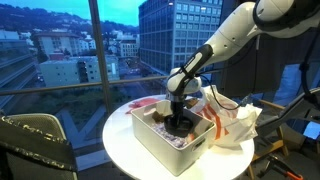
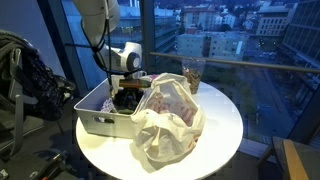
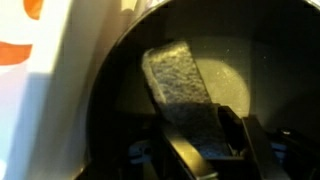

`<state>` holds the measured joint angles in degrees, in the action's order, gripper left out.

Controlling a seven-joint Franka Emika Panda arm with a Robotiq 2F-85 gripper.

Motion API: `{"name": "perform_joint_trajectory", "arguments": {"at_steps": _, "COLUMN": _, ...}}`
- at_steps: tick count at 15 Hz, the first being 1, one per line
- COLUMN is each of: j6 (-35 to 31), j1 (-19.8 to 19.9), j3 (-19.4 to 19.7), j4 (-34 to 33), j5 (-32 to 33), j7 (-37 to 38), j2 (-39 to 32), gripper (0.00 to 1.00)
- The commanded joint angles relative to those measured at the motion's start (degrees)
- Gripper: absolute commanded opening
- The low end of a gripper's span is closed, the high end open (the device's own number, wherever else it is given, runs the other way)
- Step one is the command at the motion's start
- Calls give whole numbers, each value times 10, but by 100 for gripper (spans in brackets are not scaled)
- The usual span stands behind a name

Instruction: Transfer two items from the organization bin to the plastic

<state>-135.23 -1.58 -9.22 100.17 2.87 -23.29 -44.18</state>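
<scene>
A white organization bin [image 1: 150, 140] stands on a round white table and shows in both exterior views [image 2: 100, 122]. A crumpled white plastic bag [image 1: 235, 125] lies beside it [image 2: 165, 120]. My gripper [image 1: 178, 120] reaches down into the bin [image 2: 127, 98]. In the wrist view its fingers [image 3: 205, 150] sit on both sides of a grey speckled sponge-like pad [image 3: 175, 75]. The pad lies in a dark round vessel [image 3: 245, 60]. The fingers are not yet closed on the pad's edges. The rest of the bin's contents are partly hidden by the arm.
The round table [image 2: 215, 135] is small, with edges near the bin and bag. A glass cup [image 2: 192, 75] stands at its far side. A chair [image 1: 30, 140] stands close by. Large windows with a railing [image 1: 70, 90] lie behind.
</scene>
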Motion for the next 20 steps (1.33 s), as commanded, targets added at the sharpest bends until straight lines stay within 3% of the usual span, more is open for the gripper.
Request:
{"name": "perform_joint_trajectory", "arguments": {"at_steps": 1, "j6": 29, "j1": -3, "j3": -1, "j4": -3, "j5": -11, "j7": 36, "j2": 20, "gripper": 27}}
{"name": "perform_joint_trajectory", "arguments": {"at_steps": 4, "j6": 109, "j1": -2, "j3": -7, "j4": 5, "j5": -28, "j7": 66, "j2": 69, "gripper": 6}}
{"name": "perform_joint_trajectory", "arguments": {"at_steps": 7, "j6": 210, "j1": 14, "j3": -22, "j4": -6, "j5": -86, "j7": 63, "j2": 122, "gripper": 8}}
{"name": "perform_joint_trajectory", "arguments": {"at_steps": 12, "j6": 391, "j1": 11, "j3": 25, "j4": -30, "j5": -109, "j7": 155, "j2": 206, "gripper": 8}}
{"name": "perform_joint_trajectory", "arguments": {"at_steps": 20, "j6": 412, "j1": 67, "j3": 125, "j4": 61, "j5": -120, "j7": 266, "j2": 344, "gripper": 8}}
